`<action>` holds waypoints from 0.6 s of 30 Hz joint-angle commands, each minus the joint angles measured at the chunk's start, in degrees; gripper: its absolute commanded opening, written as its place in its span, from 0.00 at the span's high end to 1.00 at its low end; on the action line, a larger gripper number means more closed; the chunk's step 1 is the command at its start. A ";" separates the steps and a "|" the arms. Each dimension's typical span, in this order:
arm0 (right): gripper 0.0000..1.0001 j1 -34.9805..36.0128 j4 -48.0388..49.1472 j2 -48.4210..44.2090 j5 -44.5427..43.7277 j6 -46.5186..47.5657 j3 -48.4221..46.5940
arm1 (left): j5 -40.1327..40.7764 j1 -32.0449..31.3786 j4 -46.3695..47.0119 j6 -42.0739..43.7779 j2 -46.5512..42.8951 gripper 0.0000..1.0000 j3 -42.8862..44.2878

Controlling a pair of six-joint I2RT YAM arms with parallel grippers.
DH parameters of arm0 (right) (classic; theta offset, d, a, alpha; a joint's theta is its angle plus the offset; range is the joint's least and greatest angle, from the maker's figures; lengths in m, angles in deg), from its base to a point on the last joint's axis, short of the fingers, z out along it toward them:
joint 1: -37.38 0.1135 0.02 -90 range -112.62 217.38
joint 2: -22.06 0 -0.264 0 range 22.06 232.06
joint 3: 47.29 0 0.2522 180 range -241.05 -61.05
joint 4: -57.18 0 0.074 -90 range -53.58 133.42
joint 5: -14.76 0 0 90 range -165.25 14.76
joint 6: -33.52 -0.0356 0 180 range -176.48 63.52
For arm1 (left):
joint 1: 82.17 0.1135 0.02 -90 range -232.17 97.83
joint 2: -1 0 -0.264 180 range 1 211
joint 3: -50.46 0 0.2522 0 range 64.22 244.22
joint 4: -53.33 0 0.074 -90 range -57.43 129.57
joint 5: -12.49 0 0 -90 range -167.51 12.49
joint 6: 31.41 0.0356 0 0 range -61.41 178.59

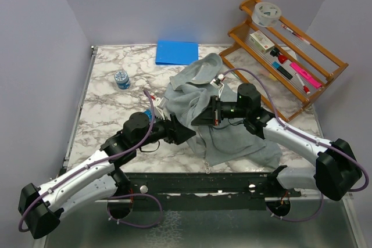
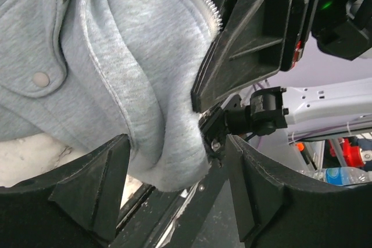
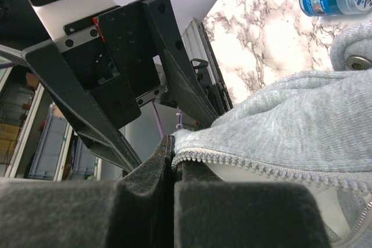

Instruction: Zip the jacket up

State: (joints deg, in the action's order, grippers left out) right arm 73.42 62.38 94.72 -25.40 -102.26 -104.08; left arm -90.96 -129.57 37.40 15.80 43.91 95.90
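Jaws of the left gripper (image 2: 174,169) stand open astride a fold of the soft light grey-green fabric jacket (image 1: 238,140), heaped centre-right on the marbled white tabletop (image 1: 110,111). Right gripper (image 3: 173,150) is closed on its zipper edge. Bare marble shows leftward.

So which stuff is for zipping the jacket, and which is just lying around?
For the job: jacket; right gripper, pinching its zipper edge; left gripper, open around a fold.
Just lying about: blue folder; little blue jar; wooden rack with tape roll and pens.
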 commanded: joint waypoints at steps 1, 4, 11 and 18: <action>0.99 0.01 -0.24 0.54 2.01 0.60 -0.95 | -1.20 -0.20 5.37 -1.21 1.29 0.32 0.19; 1.00 0.00 -0.23 0.55 2.07 0.60 -1.05 | -1.95 -0.15 6.26 -1.21 2.42 0.37 0.20; 1.00 0.01 -0.40 0.52 1.94 0.76 -0.90 | -3.17 -0.15 7.05 -1.20 3.06 0.54 -0.28; 0.99 0.01 -1.86 0.65 1.48 2.00 -1.13 | -3.42 -0.16 8.01 -1.60 2.68 0.80 -0.95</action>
State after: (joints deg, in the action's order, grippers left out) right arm 73.42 62.27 94.72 -24.79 -101.86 -104.08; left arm -92.58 -129.55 42.60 14.75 47.19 95.75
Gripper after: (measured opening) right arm 0.025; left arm 0.273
